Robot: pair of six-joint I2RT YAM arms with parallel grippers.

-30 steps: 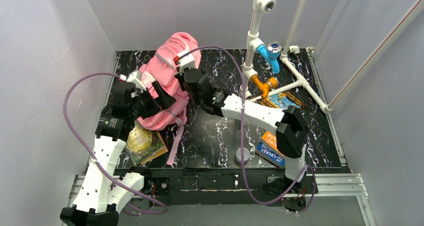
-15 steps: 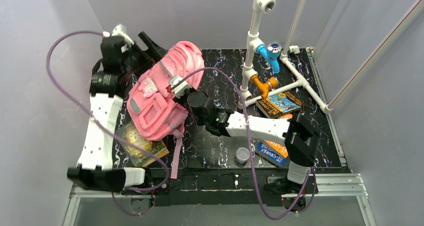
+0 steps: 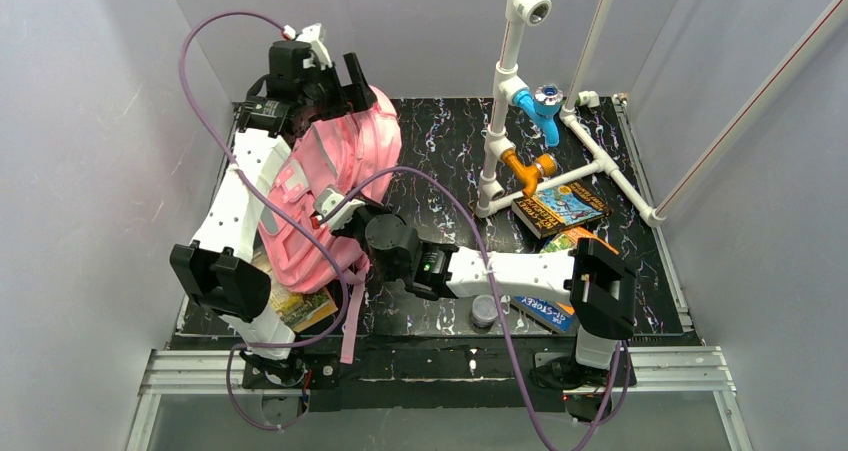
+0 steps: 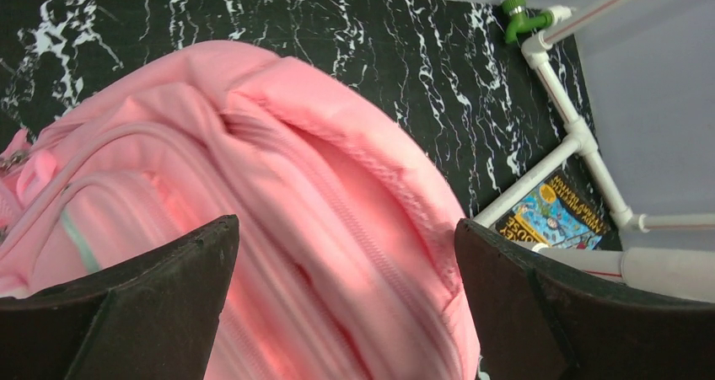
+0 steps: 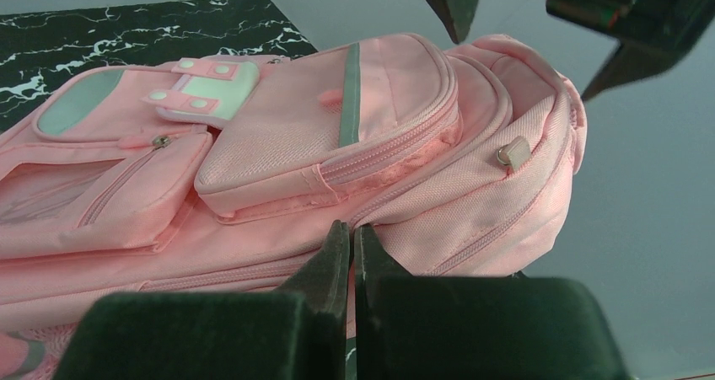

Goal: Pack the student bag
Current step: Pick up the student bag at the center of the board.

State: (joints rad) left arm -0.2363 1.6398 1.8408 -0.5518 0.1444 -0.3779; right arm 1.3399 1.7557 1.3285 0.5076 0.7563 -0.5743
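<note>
Left fingers (image 4: 152,300) stand wide apart with nothing between them. They hang over the rounded top of the student bag (image 3: 335,166), at the far left corner of the desk (image 3: 440,141). Right fingers (image 5: 325,270) are pressed together, tips at the seam under the bag's front pocket. The wrist view does not let you tell whether any fabric is caught between them.

For room, grey walls (image 3: 100,121) close you in on the left, far and right, and your left arm sits hard by the far left corner. Bare marbled desk shows between the bag and the white pipe frame (image 3: 497,111). That frame stands at the far right with a blue fitting (image 3: 543,106) and an orange fitting (image 3: 527,171). A small dark-lidded jar (image 3: 484,311) sits close to the desk's near edge, just beside your right arm.

For writing, the near book (image 3: 545,311) on the right shows "STOREY". The picture book (image 3: 563,208) by the pipes has lettering too small to read. A third book (image 3: 300,306) lies partly under the bag's near end.

The bag stretches far to near along the left side, with the left fingers above its far end and the right fingers against its right flank.
</note>
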